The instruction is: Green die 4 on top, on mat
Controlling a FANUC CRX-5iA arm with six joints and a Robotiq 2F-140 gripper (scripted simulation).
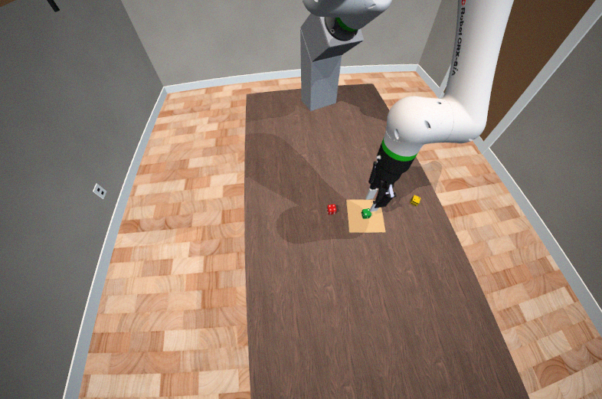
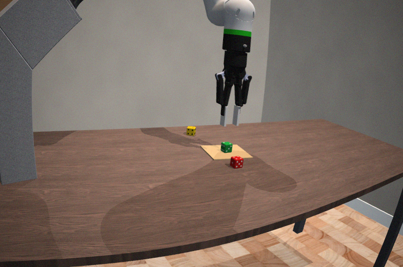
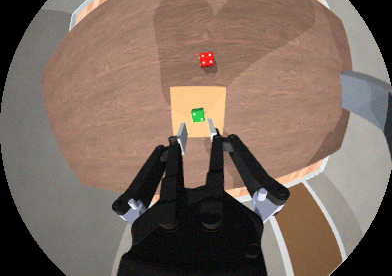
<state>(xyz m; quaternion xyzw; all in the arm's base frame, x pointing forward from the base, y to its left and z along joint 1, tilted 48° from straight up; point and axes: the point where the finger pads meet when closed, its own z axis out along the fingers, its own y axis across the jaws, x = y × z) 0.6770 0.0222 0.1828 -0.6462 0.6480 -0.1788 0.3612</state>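
1. Green die (image 1: 366, 213) (image 2: 226, 147) (image 3: 198, 115): fully on the tan mat (image 1: 357, 226) (image 2: 215, 153) (image 3: 180, 99), near its middle, apparently flat. Upper face shows two pips in the wrist view, so 4 is not on top. Sides slightly skewed to the mat edges in that view; a cube, hence no long axis.
2. Gripper (image 1: 372, 201) (image 2: 229, 125) (image 3: 197, 126): partly open, a modest gap between the pale fingertips. Holds nothing; raised above the table (image 1: 311, 312) (image 2: 162, 192) (image 3: 110, 82), fingers pointing down, clear of the green die.
3. Red die (image 1: 331, 209) (image 2: 236, 162) (image 3: 206, 59): on the table beside the mat, four pips up.
4. Yellow die (image 1: 415, 200) (image 2: 190, 130): on the table, across the mat from red; top count too small to tell.
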